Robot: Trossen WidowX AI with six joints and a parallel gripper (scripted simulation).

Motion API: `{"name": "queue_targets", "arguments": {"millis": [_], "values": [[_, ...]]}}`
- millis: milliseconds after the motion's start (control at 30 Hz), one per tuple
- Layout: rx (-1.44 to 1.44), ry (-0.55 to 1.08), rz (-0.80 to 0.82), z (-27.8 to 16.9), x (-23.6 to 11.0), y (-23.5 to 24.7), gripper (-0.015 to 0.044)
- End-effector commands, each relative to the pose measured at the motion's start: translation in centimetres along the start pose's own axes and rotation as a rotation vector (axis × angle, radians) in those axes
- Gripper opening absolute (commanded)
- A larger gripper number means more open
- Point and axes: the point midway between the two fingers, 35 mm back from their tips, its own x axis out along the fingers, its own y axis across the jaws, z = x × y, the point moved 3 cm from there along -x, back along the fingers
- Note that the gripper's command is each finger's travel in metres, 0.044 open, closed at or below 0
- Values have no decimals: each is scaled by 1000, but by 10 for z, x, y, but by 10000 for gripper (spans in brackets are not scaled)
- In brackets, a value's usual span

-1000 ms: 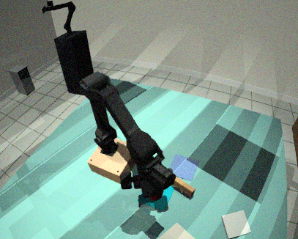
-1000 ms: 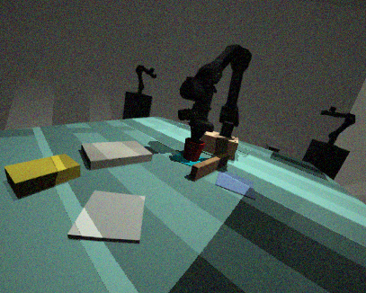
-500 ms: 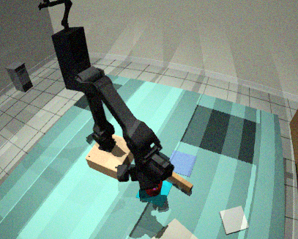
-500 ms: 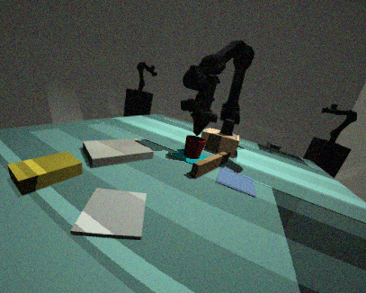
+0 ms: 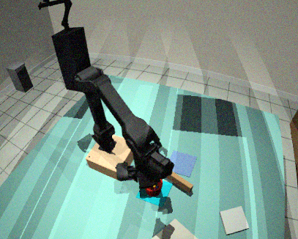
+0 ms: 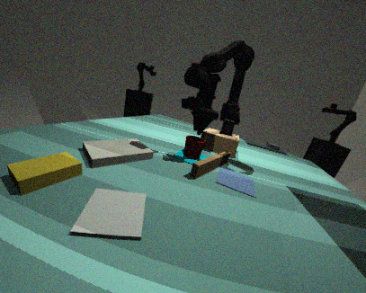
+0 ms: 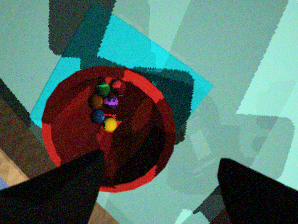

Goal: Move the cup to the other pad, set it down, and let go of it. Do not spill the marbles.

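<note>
Cup (image 7: pixel 107 127) upright on cyan pad (image 7: pixel 125 50); claw (image 7: pixel 160 187) open above rim.

Yellow block (image 6: pixel 45 171) — grey slab (image 6: pixel 117 151) beside.

red cup (image 7: pixel 107 127) upright on cyan pad (image 7: pixel 145 52)

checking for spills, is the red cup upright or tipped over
Upright: the red cup stands on the cyan pad, rim up, with the marbles inside.
</note>
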Motion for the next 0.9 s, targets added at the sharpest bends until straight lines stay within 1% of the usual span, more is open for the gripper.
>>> {"name": "queue_targets", "arguments": {"millis": [0,100,567,700,733,867], "values": [[0,1,-1,0,0,0,364],[0,0,-1,1,-6,0,440],[4,-8,3,-2,-62,-1,440],[4,-8,3,-3,-64,-2,440],[0,-1,0,-3,-59,-2,440],[0,-1,0,-3,-59,-2,440]]}}
